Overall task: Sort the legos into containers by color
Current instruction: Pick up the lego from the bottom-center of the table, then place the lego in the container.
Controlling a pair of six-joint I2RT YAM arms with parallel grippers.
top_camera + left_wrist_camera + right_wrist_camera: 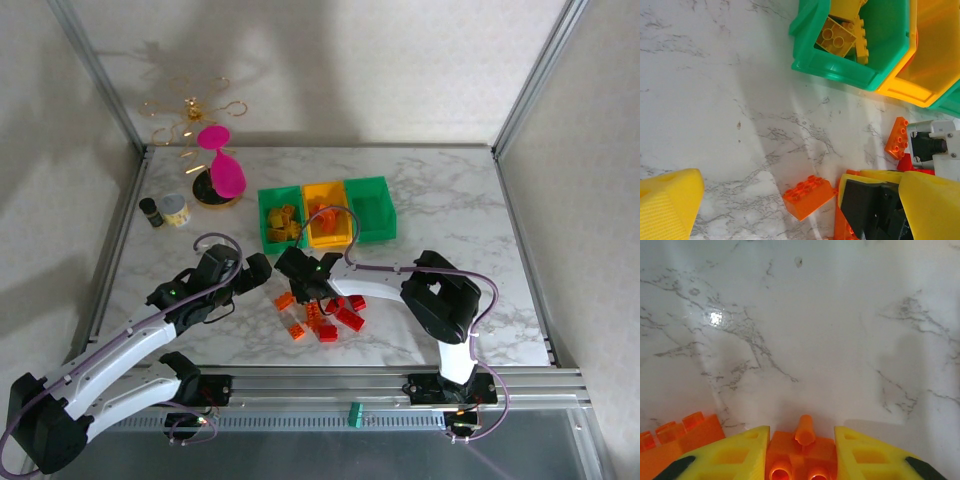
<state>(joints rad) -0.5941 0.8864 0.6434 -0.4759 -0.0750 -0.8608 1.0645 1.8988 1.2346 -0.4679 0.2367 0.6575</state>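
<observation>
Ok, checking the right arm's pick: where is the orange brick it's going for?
Right wrist view, bottom centre: the orange brick sits between the right tool's yellow fingers on the marble table, another orange brick just left of it in frame.

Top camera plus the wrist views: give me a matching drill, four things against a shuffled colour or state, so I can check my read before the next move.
Things:
1. left bin
2. middle bin
3. left end effector
4. right end effector

Colour or state:
A. straddling an orange brick
B. yellow-orange walls
C. green, with yellow bricks inside
D. wide open

Pairs: 1-C, 2-B, 3-D, 4-A
</observation>
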